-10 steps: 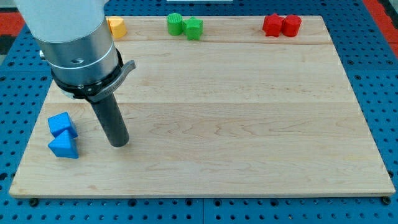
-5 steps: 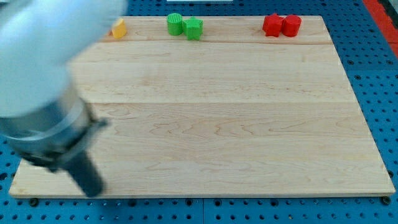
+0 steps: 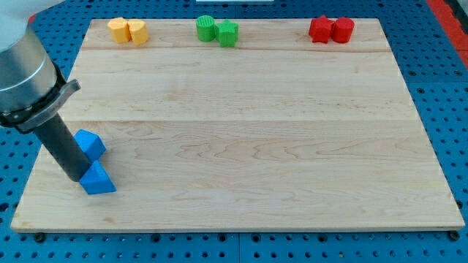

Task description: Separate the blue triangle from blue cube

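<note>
My tip sat near the board's lower left corner, pressed against the left side of the two blue blocks; being a bare rod, it had no fingers to be apart or together. The blue cube lay at about one o'clock from my tip, and the blue triangle at three o'clock, the two blocks touching. Along the board's top edge stood two yellow blocks at eleven o'clock, two green blocks near twelve, and two red blocks at one o'clock.
</note>
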